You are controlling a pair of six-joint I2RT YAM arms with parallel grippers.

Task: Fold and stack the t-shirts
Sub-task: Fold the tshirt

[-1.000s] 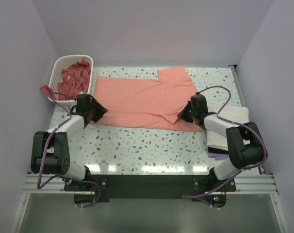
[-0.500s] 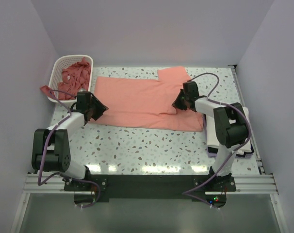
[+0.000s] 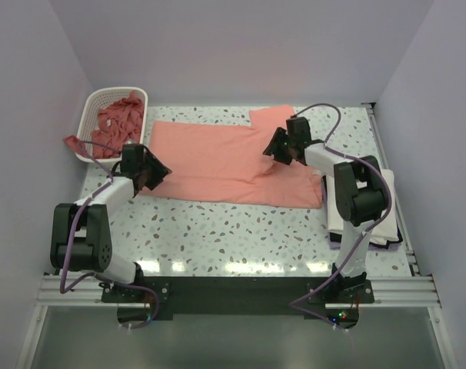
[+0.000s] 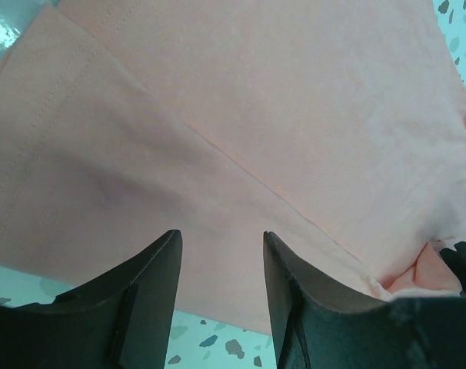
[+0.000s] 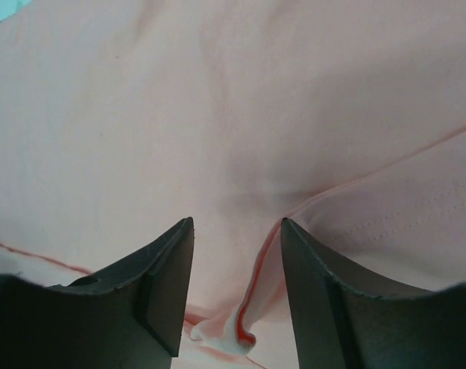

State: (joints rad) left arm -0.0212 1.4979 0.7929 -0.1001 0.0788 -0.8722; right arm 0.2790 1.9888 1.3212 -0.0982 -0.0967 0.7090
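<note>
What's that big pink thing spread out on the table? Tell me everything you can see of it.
It is a plain salmon-pink t-shirt of soft, thin-looking cloth, lying flat across the far half of the speckled table. It is partly folded: one layer lies over another along a slanting edge, and a short sleeve sticks out at the far side. The left gripper hangs open over its left edge, and the right gripper hangs open over a fold near the sleeve.

Your left arm (image 3: 108, 197) and right arm (image 3: 319, 159) are white links with black joints, each trailing a looped purple cable (image 3: 70, 231); left gripper (image 4: 220, 240) and right gripper (image 5: 237, 227) have matte black wedge fingers.
</note>
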